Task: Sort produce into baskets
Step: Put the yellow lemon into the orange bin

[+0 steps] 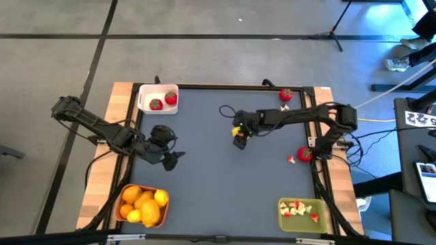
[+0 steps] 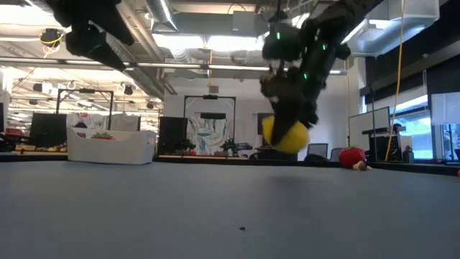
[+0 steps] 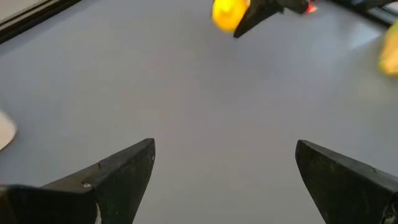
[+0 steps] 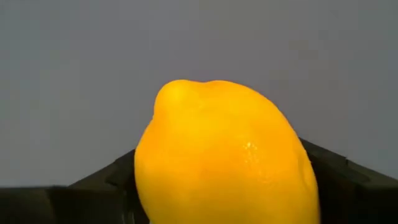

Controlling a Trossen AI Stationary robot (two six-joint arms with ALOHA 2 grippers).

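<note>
My right gripper (image 1: 238,135) is over the middle of the dark table, shut on a yellow lemon (image 4: 224,155); the lemon also shows in the low view (image 2: 286,135) and in the left wrist view (image 3: 229,14). My left gripper (image 1: 170,158) is open and empty at the table's left. The orange basket (image 1: 122,197) at the near left holds lemons and orange citrus. The white basket (image 1: 144,95) at the far left holds two strawberries. The olive-green basket (image 1: 303,223) at the near right holds pale and red bits. Strawberries lie at the far right (image 1: 286,94) and the right edge (image 1: 304,154). My right gripper pinches the lemon's two sides (image 4: 146,171) between its two fingers, one on each side. The fingers point down from above. The lemon hangs below the gripper, lifted clear of the table (image 2: 286,147).
A small red and pale bit (image 1: 291,159) lies next to the strawberry at the right edge, another pale bit (image 1: 285,107) by the far strawberry. The table has a raised black frame (image 1: 225,86). Bare table lies between the two arms and toward the near edge.
</note>
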